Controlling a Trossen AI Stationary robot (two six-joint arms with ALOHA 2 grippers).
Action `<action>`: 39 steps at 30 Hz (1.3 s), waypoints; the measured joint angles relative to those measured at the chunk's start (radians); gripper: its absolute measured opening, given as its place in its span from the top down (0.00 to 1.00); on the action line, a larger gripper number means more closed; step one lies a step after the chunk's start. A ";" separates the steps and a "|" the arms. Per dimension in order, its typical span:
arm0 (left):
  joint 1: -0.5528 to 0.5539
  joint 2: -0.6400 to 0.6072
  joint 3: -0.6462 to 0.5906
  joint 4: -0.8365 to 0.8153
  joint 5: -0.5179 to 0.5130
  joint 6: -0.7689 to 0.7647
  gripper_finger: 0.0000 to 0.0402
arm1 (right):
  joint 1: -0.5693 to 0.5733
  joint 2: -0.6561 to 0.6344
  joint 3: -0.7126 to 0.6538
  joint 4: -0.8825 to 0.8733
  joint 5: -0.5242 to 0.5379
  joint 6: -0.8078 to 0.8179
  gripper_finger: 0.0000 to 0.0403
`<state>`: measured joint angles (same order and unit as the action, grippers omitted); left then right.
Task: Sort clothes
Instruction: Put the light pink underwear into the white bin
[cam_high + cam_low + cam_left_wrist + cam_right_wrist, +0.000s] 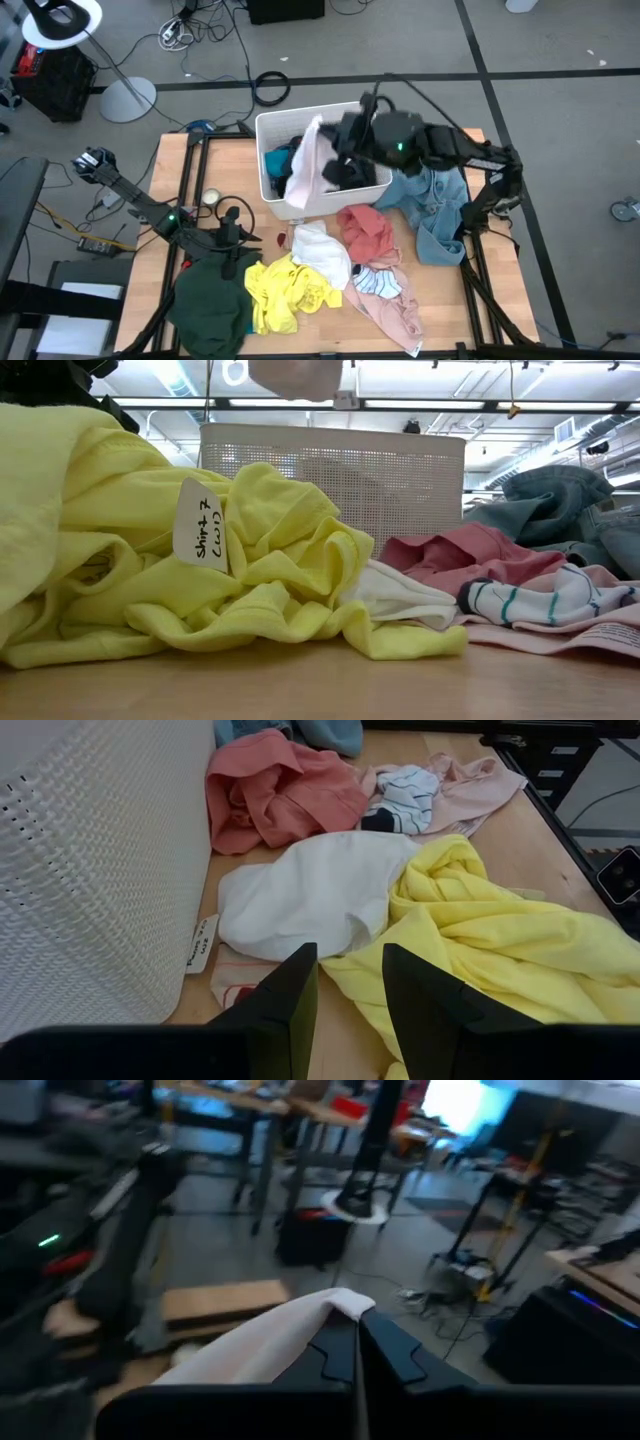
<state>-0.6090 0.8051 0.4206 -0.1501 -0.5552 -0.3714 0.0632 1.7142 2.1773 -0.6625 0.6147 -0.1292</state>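
My right gripper [328, 135] is high over the white bin [372, 188], shut on a pale pinkish-white garment [305, 165] whose lower end [295, 375] hangs above the bin's rim. Dark and teal clothes [280, 160] lie inside the bin. On the table in front of it lie a dark green garment [212, 305], a yellow one [285, 295], a white one [320, 250], a salmon one [365, 230], a striped one [378, 282], a pale pink one [398, 312] and denim [435, 205]. My left gripper [350, 990] is open, just short of the white and yellow garments. My right gripper pinches the pale garment at a bunched upper edge [335, 1305] between its two fingertips. The fingers lie nearly level and point toward the table's left side. The cloth drapes away from the tips and hangs slack below them, clear of the bin and table.
The bin's perforated wall [90, 870] stands close beside my left gripper. A paper tag [200, 525] sits on the yellow garment. Bare wood shows at the table's near left [150, 290] and along the near edge [320, 680]. Cables and a lamp stand lie on the floor beyond.
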 joint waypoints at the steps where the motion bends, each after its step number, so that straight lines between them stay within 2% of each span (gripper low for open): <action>1: 0.000 0.000 0.000 0.000 0.000 0.000 0.70 | -0.020 0.000 0.000 0.014 -0.001 -0.004 1.00; 7: 0.000 0.000 0.000 -0.002 0.000 0.003 0.70 | -0.126 -0.001 -0.044 0.005 -0.013 0.045 0.97; 14: 0.000 0.000 0.000 -0.002 0.000 0.004 0.70 | -0.220 0.001 -0.223 -0.003 -0.233 0.196 0.88; 19: 0.000 0.000 0.000 -0.002 0.000 0.004 0.70 | -0.262 0.003 -0.319 -0.020 -0.283 0.265 0.74; 28: 0.000 0.000 0.000 -0.002 0.000 0.004 0.70 | -0.271 -0.019 -0.319 -0.060 -0.330 0.279 0.46; 32: 0.000 0.000 0.000 -0.002 0.001 0.003 0.70 | -0.271 -0.046 -0.319 -0.155 -0.323 0.321 0.40; 39: 0.000 0.000 0.000 0.002 0.007 0.001 0.70 | -0.291 -0.066 -0.318 -0.516 -0.361 0.435 0.43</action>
<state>-0.6088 0.8051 0.4206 -0.1482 -0.5478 -0.3702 -0.2276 1.6482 1.8595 -1.1783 0.2540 0.3054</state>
